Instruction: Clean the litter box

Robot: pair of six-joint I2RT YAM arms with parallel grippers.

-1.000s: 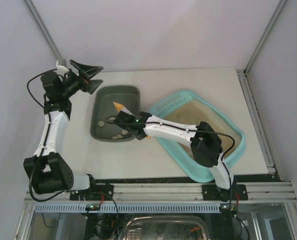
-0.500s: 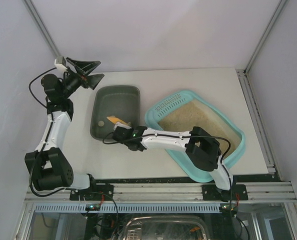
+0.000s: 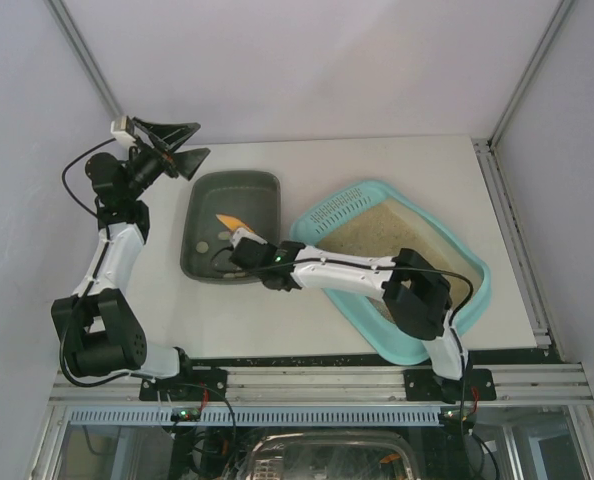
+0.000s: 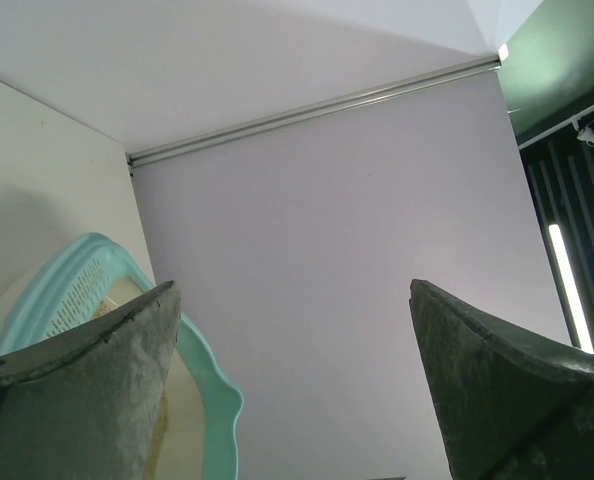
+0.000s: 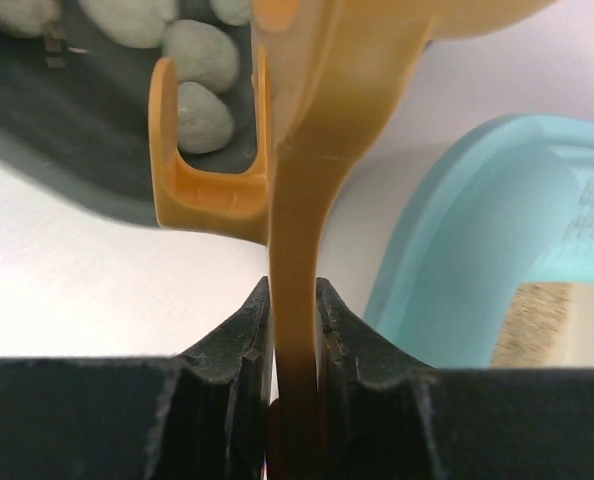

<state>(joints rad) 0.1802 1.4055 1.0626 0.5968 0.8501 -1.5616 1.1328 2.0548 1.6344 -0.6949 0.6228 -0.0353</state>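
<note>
The litter box (image 3: 482, 272) sits on the right half of the bench (image 3: 397, 165), turned at an angle, with its perforated strip (image 3: 337, 208) at the far end nearest the dark tub (image 3: 202, 195), which stands just beside it to the left. Beige litter (image 3: 377, 225) covers the floor of the box. The right arm reaches across the near corner of the box toward the tub, and the right end effector (image 3: 245, 238) is clamped tight on the flat handle of an orange scoop (image 3: 232, 221). From its wrist view the two dark fingers (image 5: 237, 340) press the handle from both sides, and the scoop's head hangs over the tub's edge, above a few pale grey lumps (image 5: 199, 50) lying inside. The teal rim shows to the right in that view. The left arm is raised over the far left corner of the bench, well apart from the tub. The left end effector (image 3: 182, 143) is spread wide with nothing between its fingers (image 4: 87, 400), pointing toward the wall.
</note>
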